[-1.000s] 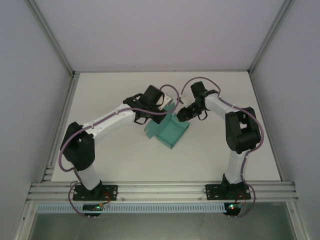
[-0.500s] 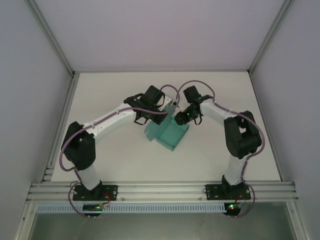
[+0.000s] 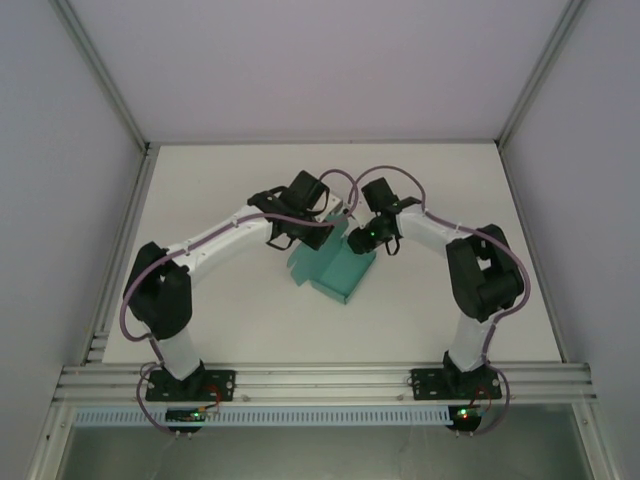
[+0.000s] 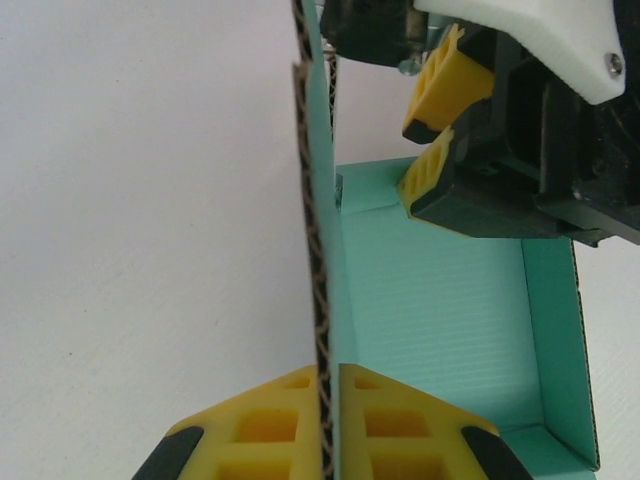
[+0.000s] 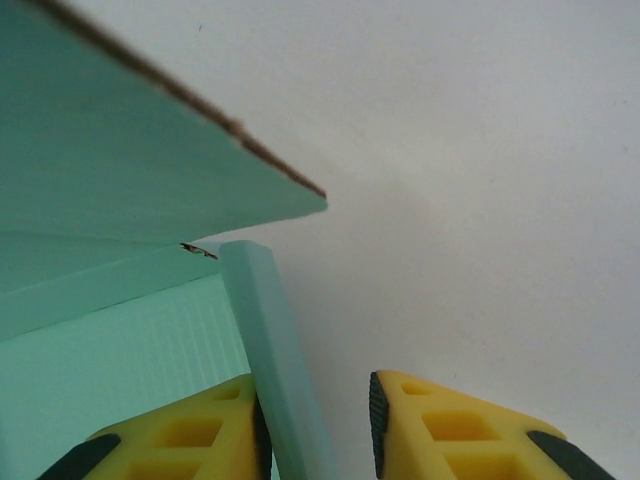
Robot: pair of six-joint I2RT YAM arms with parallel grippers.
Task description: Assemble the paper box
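Note:
The teal paper box (image 3: 335,266) lies half folded in the middle of the table, its floor flat and several walls raised. My left gripper (image 3: 325,215) is shut on the upright corrugated lid, its yellow fingertips (image 4: 262,425) pinching the lid's edge. My right gripper (image 3: 360,238) is at the box's far right corner and stands open. The folded teal end wall (image 5: 275,340) rises between its jaws, against the left pad, with a gap to the right pad (image 5: 378,410). A raised flap (image 5: 120,150) hangs over the right wrist view.
The white table (image 3: 230,310) spreads all round the box. Grey enclosure walls and an aluminium frame (image 3: 320,380) border it. The right gripper's black body and yellow fingers (image 4: 440,170) show close above the box floor in the left wrist view.
The right gripper has turned a little at the box's far right wall, which stands between its jaws. The left gripper has kept its hold on the lid.

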